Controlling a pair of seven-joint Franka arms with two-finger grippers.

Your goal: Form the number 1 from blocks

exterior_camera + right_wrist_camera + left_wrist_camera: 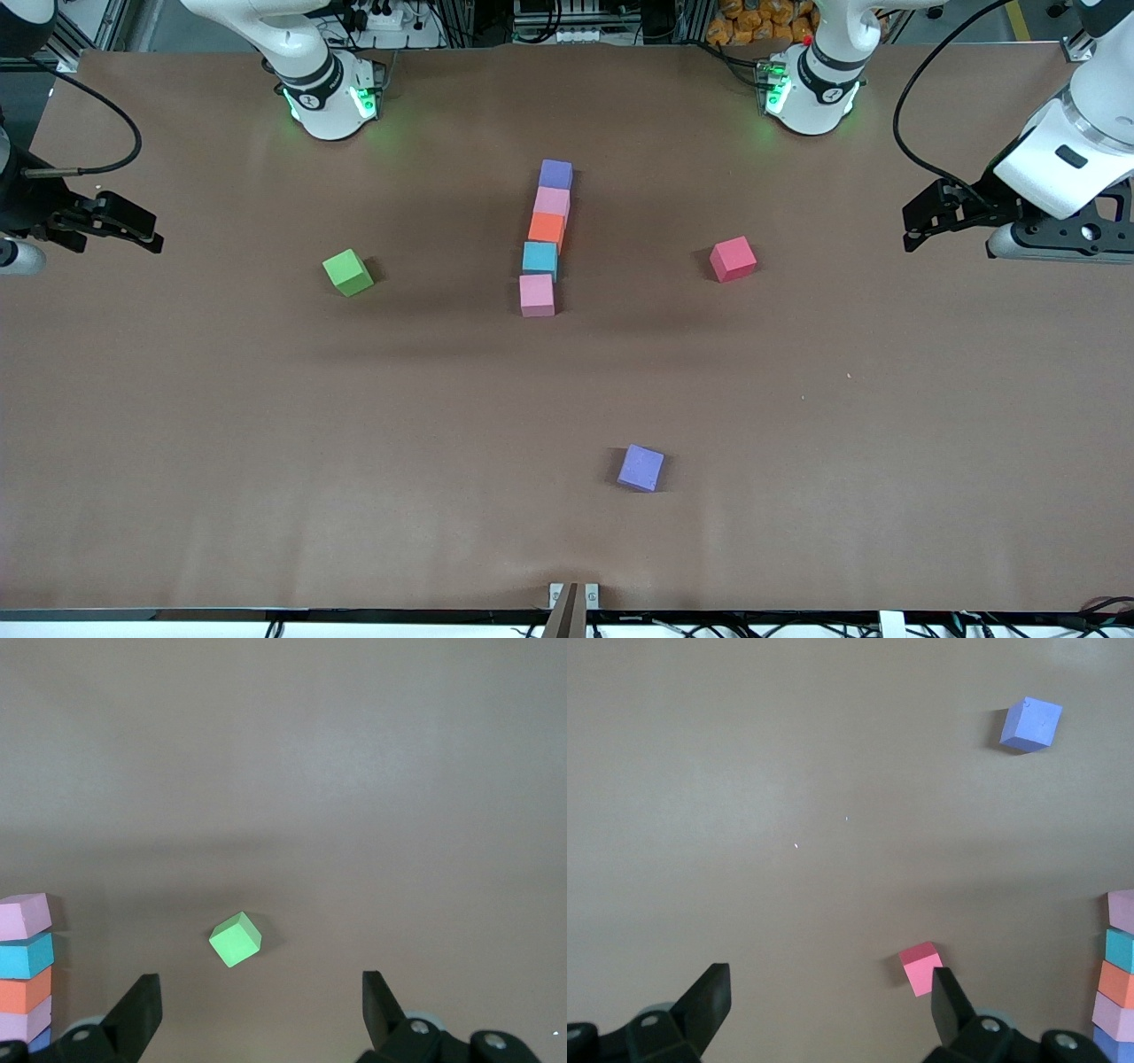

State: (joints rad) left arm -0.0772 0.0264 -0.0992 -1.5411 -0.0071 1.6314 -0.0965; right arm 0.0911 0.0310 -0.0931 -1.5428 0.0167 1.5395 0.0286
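Note:
Five blocks form a touching line mid-table: purple (555, 174) farthest from the front camera, then light pink (551, 202), orange (547, 229), sky blue (539, 259) and light pink (536, 295). A green block (347, 272) (235, 939) lies alone toward the right arm's end. A deep pink-red block (733, 259) (921, 967) lies alone toward the left arm's end. A second purple block (640, 467) (1030, 724) sits much nearer the camera. My left gripper (912, 228) (830, 1001) hangs open and empty over its end of the table. My right gripper (146, 230) (261, 1005) does likewise.
Brown paper covers the table (266, 443). The arms' bases (332, 97) (811, 89) stand along the edge farthest from the camera. A small bracket (573, 595) sits at the table's near edge.

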